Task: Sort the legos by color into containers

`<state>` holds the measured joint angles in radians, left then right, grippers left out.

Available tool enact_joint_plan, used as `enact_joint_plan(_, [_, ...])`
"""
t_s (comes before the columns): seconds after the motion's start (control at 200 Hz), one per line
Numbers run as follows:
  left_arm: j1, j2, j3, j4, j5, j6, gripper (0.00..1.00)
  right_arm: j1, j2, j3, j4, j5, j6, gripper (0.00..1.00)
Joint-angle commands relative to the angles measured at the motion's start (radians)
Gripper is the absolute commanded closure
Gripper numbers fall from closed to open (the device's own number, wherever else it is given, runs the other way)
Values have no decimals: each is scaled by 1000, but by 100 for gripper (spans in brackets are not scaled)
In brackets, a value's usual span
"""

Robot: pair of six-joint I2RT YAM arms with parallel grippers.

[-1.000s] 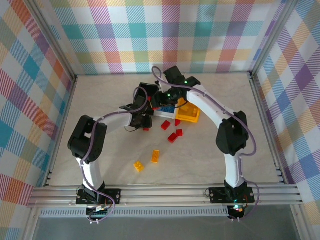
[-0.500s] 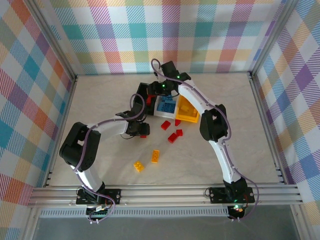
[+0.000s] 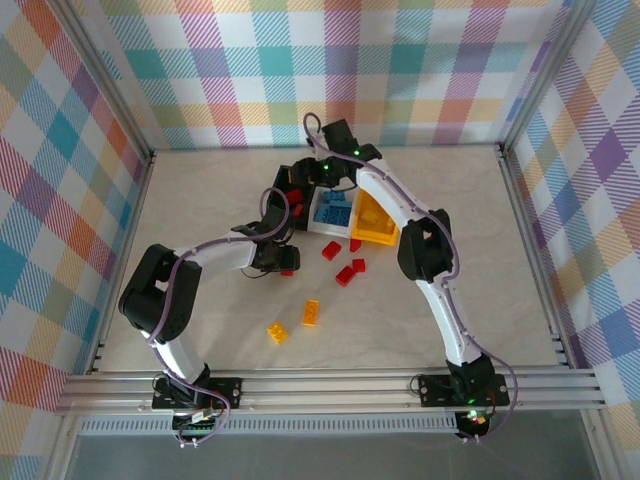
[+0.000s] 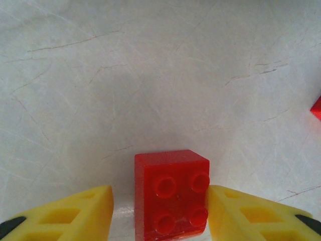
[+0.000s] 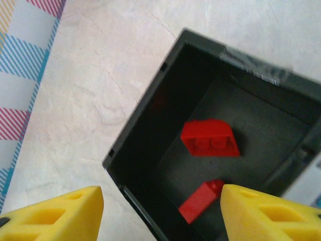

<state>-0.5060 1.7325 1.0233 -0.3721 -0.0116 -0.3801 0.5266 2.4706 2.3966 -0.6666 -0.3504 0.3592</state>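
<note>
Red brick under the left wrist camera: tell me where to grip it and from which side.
Pinch its two flat side walls from straight above: the red brick sits studs-up on the table, and the left gripper straddles it, jaws open.

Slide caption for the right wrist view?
Open right tool over the black bin, two red bricks inside.

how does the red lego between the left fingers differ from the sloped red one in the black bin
Shape: the square red lego shows four studs; the sloped red lego has a curved top. Place: the square one sits on the table, the sloped one inside the black bin. Both are red.
</note>
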Motion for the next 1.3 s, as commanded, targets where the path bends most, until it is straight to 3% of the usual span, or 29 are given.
enact_joint_plan(0.0, [11,45,-14,-60,-5,0,57,7,-202,-158,61,-11,-25,37])
enact_joint_plan(0.215, [11,59,-21,-51,-2,6,66,9,-539,-562,184,22,-42,36])
enact_joint_plan(0.465, [11,16,-35,-66,-3,6,74,8,-760,-815,209,58,-50,36])
enact_joint_plan(0.86, [15,-59,61,-174,-40,48,73,8,-913,-992,209,91,-46,35])
enact_joint_plan(1.295, [102,17,390,-276,-12,96,69,8,-1056,-1222,197,104,-40,35])
